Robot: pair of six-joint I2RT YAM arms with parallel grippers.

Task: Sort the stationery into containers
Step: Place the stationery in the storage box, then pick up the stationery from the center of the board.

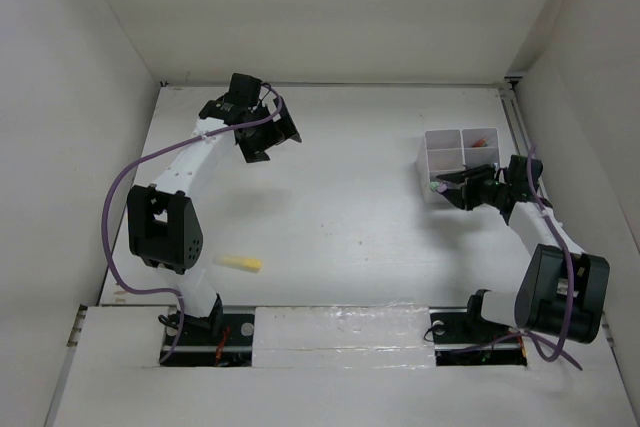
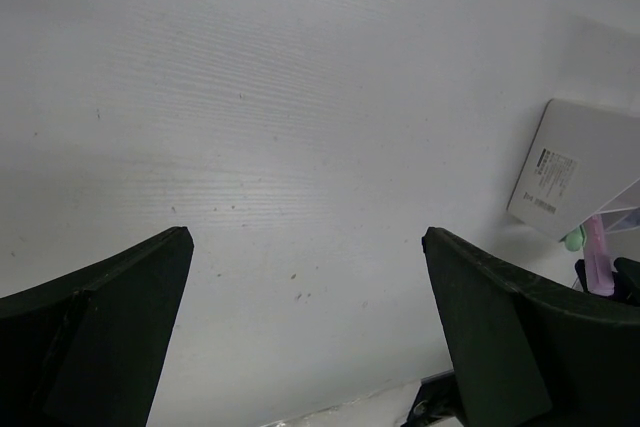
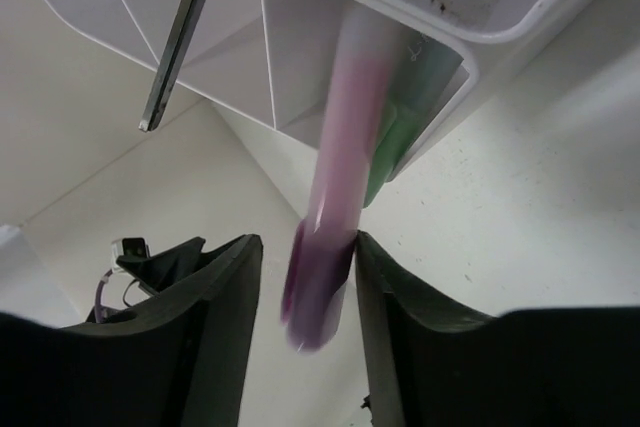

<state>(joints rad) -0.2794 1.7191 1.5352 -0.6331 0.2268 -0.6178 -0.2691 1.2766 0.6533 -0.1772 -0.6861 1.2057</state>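
Right gripper (image 3: pixel 308 252) fingers flank the pink marker (image 3: pixel 345 137); clamping cannot be told. The marker's far end meets the box (image 3: pixel 290 57) corner beside a green marker (image 3: pixel 398 142). Risk: the pink marker catches the wall and falls outside. Left gripper (image 2: pixel 305 237) fingers are wide apart.

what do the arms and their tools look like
The left arm and right arm have white links and chunky black joint housings, with a purple cable looping along each. The left tool and right tool have two broad matte black fingers each.
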